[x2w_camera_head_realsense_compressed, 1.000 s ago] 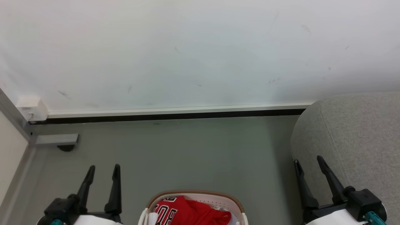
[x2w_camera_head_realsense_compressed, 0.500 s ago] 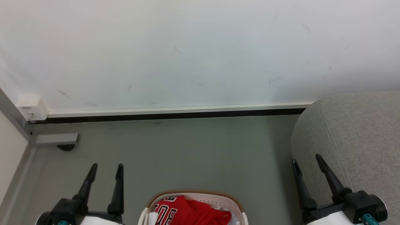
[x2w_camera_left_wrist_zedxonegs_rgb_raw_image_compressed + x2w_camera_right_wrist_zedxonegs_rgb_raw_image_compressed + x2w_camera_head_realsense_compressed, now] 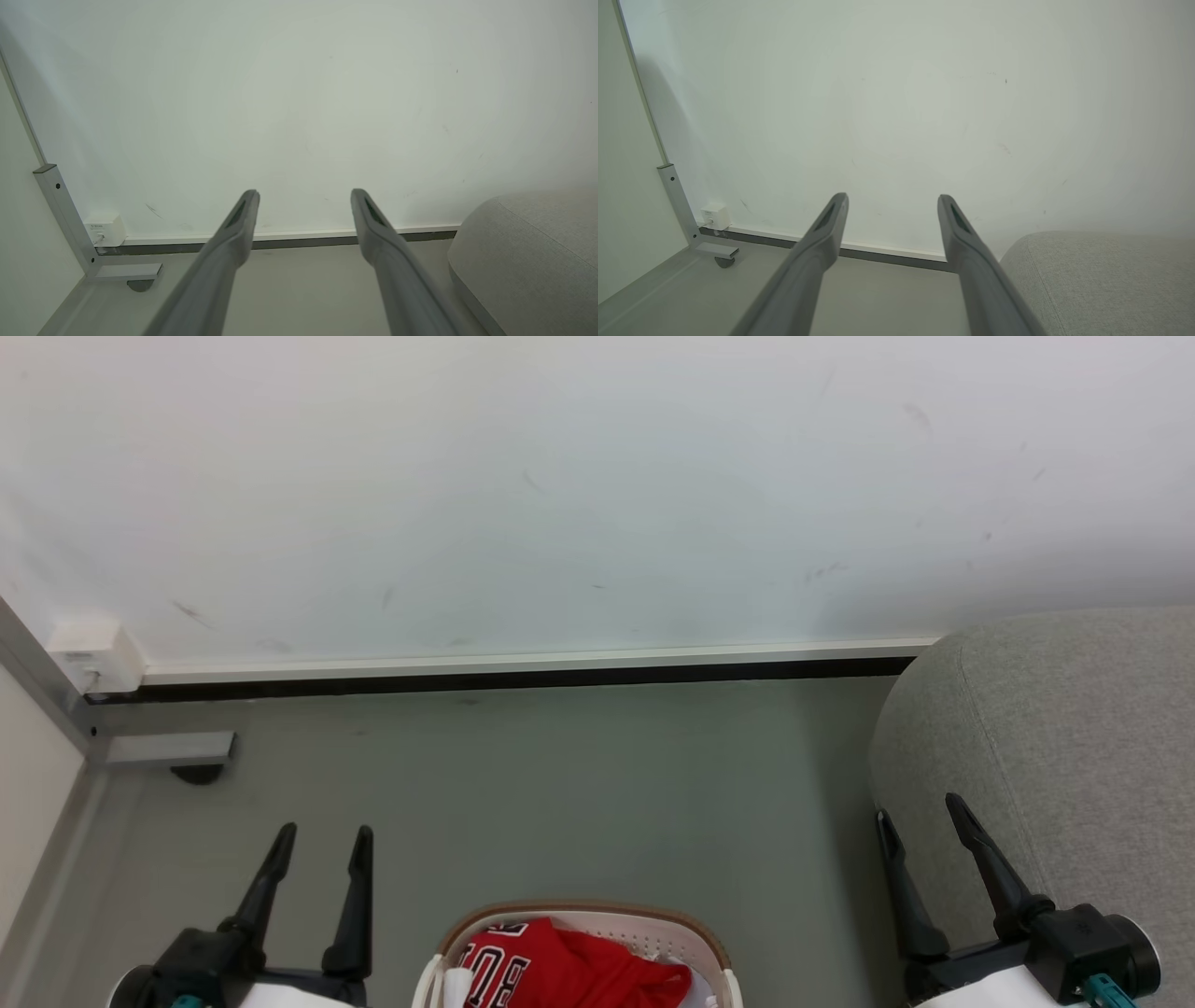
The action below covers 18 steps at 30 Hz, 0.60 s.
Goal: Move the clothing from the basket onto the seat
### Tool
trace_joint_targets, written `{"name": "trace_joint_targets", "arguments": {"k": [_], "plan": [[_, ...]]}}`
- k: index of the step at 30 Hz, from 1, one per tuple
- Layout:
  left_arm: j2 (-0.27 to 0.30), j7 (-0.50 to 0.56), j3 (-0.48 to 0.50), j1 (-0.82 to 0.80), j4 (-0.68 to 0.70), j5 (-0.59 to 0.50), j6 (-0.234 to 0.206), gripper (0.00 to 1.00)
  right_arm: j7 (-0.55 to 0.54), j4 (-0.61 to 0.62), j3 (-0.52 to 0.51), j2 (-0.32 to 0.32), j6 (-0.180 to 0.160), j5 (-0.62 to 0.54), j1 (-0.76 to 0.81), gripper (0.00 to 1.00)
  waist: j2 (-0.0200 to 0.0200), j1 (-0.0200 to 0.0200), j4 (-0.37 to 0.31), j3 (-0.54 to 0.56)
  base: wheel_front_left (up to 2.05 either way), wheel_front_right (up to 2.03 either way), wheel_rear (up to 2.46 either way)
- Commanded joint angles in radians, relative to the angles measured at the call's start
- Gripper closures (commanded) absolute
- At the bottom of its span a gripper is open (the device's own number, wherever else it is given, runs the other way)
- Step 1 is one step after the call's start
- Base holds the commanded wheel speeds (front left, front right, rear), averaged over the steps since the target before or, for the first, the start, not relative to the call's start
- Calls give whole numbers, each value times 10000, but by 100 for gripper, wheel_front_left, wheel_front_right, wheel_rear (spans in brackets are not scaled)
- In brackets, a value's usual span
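Red clothing [image 3: 579, 971] lies heaped in the basket [image 3: 583, 908], low centre of head view; garment count unclear, cut by the frame edge. Seat [image 3: 1074, 747] stands right of basket, apart. Left gripper [image 3: 326, 829] and right gripper [image 3: 918, 806] flank basket, jaws apart, empty.

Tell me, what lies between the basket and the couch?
Bare grey floor, nothing else. The head view shows the basket and the couch standing apart, with that floor between them.
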<state>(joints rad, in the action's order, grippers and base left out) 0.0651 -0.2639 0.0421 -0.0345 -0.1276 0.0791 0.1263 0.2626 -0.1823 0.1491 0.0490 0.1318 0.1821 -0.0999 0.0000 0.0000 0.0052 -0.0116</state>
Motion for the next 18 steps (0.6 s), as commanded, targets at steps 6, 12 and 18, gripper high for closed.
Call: {"name": "trace_joint_targets", "arguments": {"k": [6, 12, 18], "plan": [[-16, -8, 23, -1, -109, 100, 31, 0, 34, 56, -37, 25, -21, 102, -57, 0, 0, 0, -98, -93, 0, 0, 0], [83, -8, -138, -194, -471, 262, 32, 0, 34, 166, -141, 22, -21, 209, -216, 0, 0, 0, -424, -491, 0, 0, 0], [490, -8, -606, -539, -1189, 350, 32, 0, 33, 360, -238, 23, -21, 338, -426, 0, 0, 0, -1004, -1141, 0, 0, 0]]}}
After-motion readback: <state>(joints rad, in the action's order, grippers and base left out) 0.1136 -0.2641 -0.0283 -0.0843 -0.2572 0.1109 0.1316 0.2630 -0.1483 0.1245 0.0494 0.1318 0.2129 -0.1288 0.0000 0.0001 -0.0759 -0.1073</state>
